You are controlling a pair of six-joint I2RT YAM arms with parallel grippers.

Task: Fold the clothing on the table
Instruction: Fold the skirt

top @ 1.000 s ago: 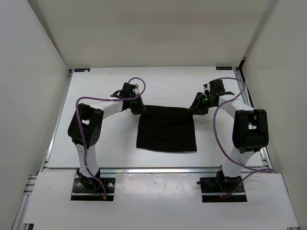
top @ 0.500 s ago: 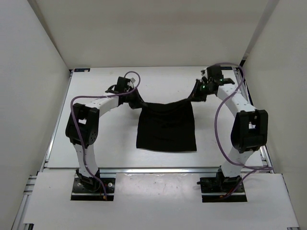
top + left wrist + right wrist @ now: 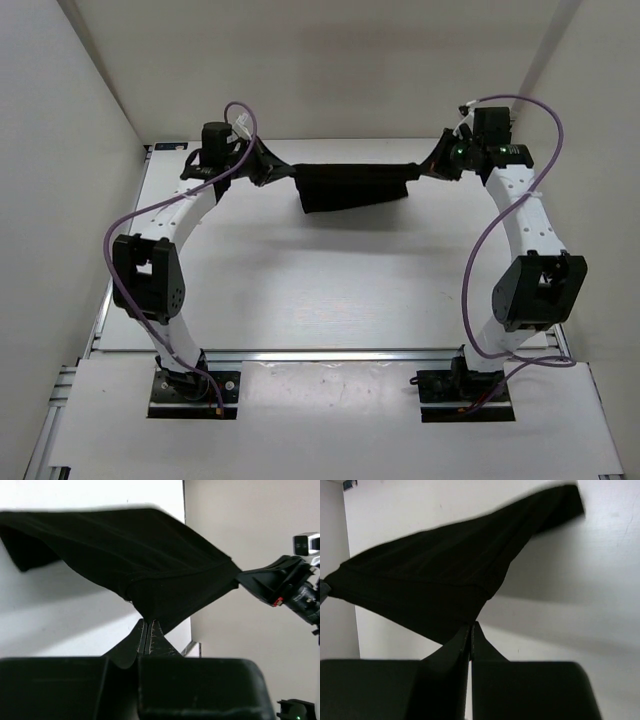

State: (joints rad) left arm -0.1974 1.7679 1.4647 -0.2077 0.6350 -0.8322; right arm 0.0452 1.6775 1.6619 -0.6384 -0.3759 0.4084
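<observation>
Because each upper corner is pinched, the plain black soft fabric garment (image 3: 352, 187) hangs stretched across the frame's upper centre, above the flat white table (image 3: 330, 290). The left claw (image 3: 278, 173) and right claw (image 3: 424, 169) clamp tight on it, likely to tension it for a clean fold.

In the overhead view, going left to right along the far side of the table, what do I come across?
Left gripper pinching one end → clothing stretched between both → right gripper pinching the other end.
</observation>
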